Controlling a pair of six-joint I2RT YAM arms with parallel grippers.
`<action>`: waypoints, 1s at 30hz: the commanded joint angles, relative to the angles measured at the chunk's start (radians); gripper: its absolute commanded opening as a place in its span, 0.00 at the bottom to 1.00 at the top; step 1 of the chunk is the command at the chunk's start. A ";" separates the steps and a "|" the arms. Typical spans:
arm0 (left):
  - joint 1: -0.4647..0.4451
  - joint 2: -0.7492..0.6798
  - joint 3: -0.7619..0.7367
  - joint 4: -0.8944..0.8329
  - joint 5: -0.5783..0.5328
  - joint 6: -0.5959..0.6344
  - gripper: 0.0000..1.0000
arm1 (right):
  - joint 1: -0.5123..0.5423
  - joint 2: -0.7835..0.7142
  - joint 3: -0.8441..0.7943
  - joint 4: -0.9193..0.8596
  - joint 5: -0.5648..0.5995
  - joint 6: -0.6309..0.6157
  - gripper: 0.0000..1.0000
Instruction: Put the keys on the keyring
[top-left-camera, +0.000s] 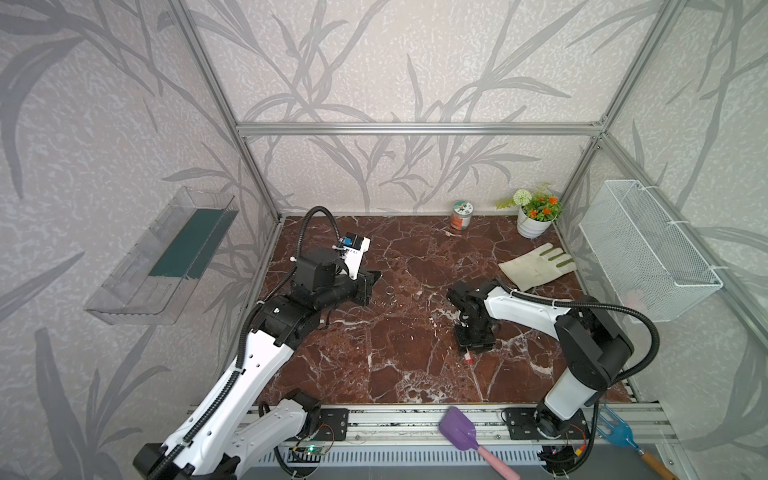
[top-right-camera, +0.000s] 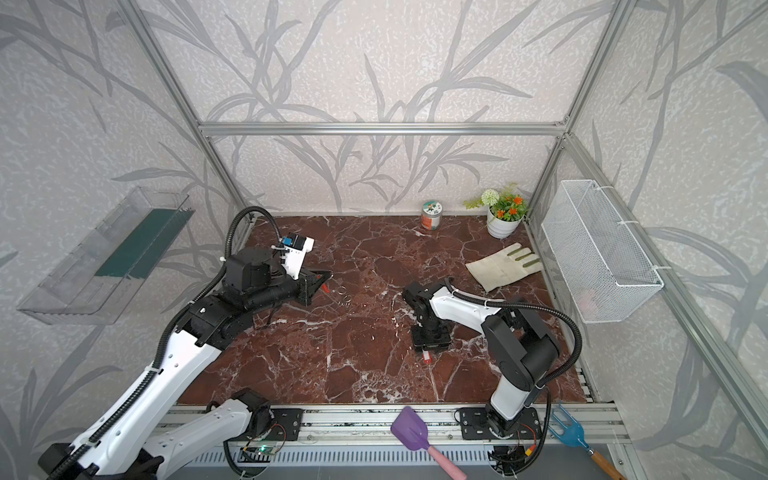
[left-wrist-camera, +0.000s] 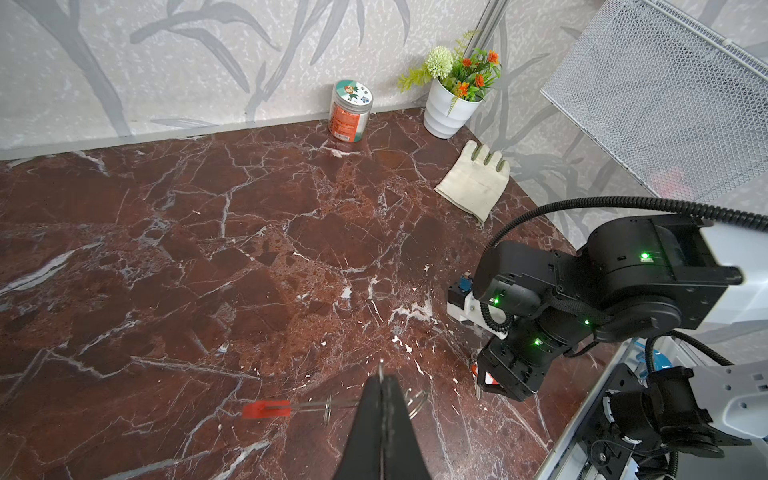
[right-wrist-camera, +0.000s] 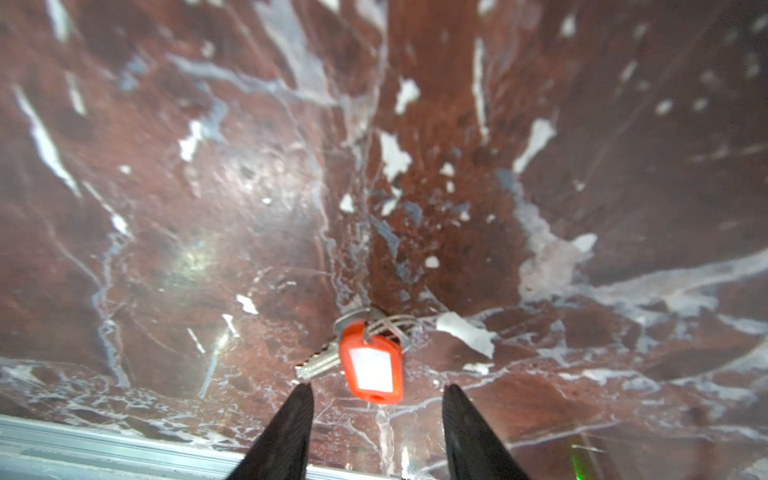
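- The left fingers (left-wrist-camera: 382, 415) were pressed together, clamped on the keyring (left-wrist-camera: 266, 409) (a thin silvery-grey hoop with one red section). In both top views they sat left of centre (top-left-camera: 371, 279) (top-right-camera: 318, 281).
- Small silver split rings (left-wrist-camera: 417, 401) sat on the hoop close beside those fingers, and showed just right of the fingertips in both top views (top-left-camera: 389, 291) (top-right-camera: 343, 292). Whether they touched the table could not be told.
- The right fingers (right-wrist-camera: 286, 432) stood apart and pointed down at the table, gripping nothing.
- The small red-orange rectangular plastic key tag (right-wrist-camera: 371, 370) lay white label face up on the dark red marble-patterned table (top-left-camera: 374, 365). Its near end was just between the two fingertips (no contact could be made out).
- In both top views the tag peeked out below the right arm's black wrist, right of centre and in the lower half of the frame (top-left-camera: 468, 358) (top-right-camera: 424, 356), well apart from the hoop.
- A silver metal key (right-wrist-camera: 318, 363) lay beside the tag, joined to it by a tiny metal ring (right-wrist-camera: 388, 323).
- A white work glove (top-left-camera: 536, 266) lay flat towards the right of the table.
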 joint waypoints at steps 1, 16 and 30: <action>0.001 -0.011 0.005 0.012 0.000 0.011 0.00 | 0.012 0.006 0.024 0.003 -0.009 0.028 0.54; 0.001 -0.014 0.006 0.005 -0.001 0.014 0.00 | 0.052 0.039 -0.023 -0.056 0.078 -0.008 0.38; 0.001 -0.014 0.003 0.010 0.008 0.007 0.00 | 0.041 -0.026 -0.001 -0.108 0.124 -0.129 0.30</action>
